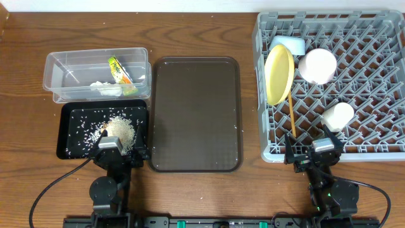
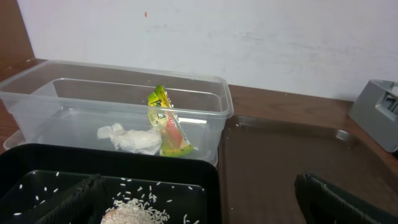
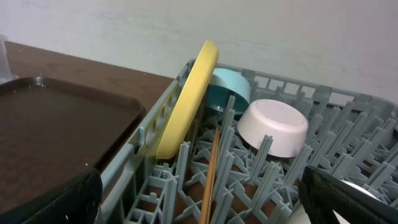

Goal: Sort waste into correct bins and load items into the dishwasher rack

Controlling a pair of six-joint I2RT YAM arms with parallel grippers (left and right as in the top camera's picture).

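The clear tub [image 1: 63, 58] holds the green-and-orange wrapper [image 1: 119, 69] and a white paper scrap [image 1: 105, 88]. In front of it, the black tray [image 1: 65, 136] carries a heap of rice grains [image 1: 120, 130]. My left gripper [image 1: 120, 151] hangs open over that tray's near edge, its fingers [image 2: 74, 200] wide apart and empty. In the grey rack [image 1: 329, 17] stand the yellow plate [image 1: 280, 74] on edge, the blue bowl [image 1: 290, 44], the upturned pink bowl [image 1: 316, 65], the white cup [image 1: 337, 116] and the chopsticks [image 1: 292, 114]. My right gripper [image 1: 314, 154] is open at the rack's near edge, holding nothing.
A large dark brown serving tray [image 1: 196, 114] lies between the bins and the rack, with a few stray grains by its right edge. A pale wall [image 2: 249, 37] stands behind the wooden table [image 1: 190, 31].
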